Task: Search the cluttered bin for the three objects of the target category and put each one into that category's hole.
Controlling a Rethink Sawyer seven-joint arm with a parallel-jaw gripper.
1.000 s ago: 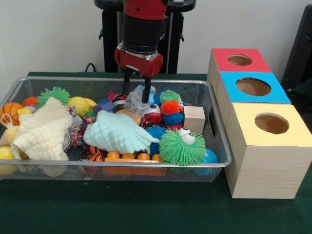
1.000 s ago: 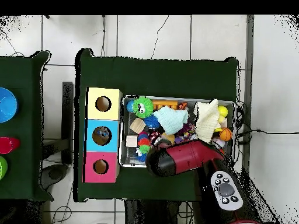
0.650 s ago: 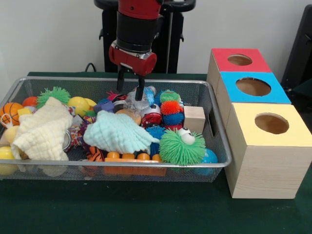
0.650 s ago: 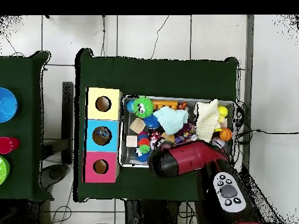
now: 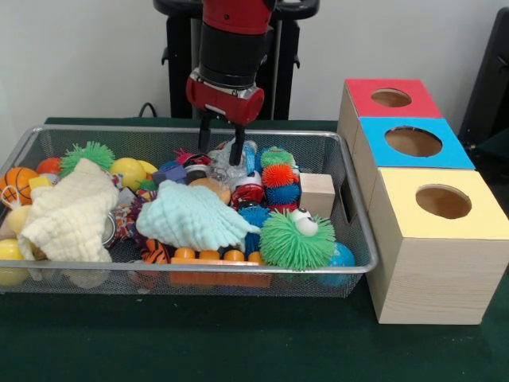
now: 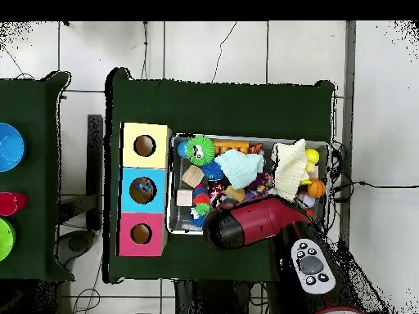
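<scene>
Front view. Red and black arm reaching down into the far side of the wire bin. Gripper with two dark fingers spread apart, straddling a clear crinkly plastic item at the back of the bin; cannot tell whether the pads grip it or only rest beside it. Around that plastic item: a red and black ball just in front, an orange spiky ball to its right with a teal spiky ball behind, a wooden cube further right against the bin wall. Pale green cloth draped in front of the plastic item, covering whatever lies under it. Cream cloth well to the left, heaped over more toys. Green spiky ball with eyes near the front right corner, a blue ball tucked beside it. Small basketball and yellow ball far left. Right of the bin, three wooden boxes in a row, each with a round hole: yellow box nearest, blue box in the middle, red box farthest.

Overhead view. Arm lying over the bin's lower edge, hiding the gripper and the toys beneath. Green cloth and cream cloth still open to sight above the arm. Three boxes left of the bin, yellow uppermost.
</scene>
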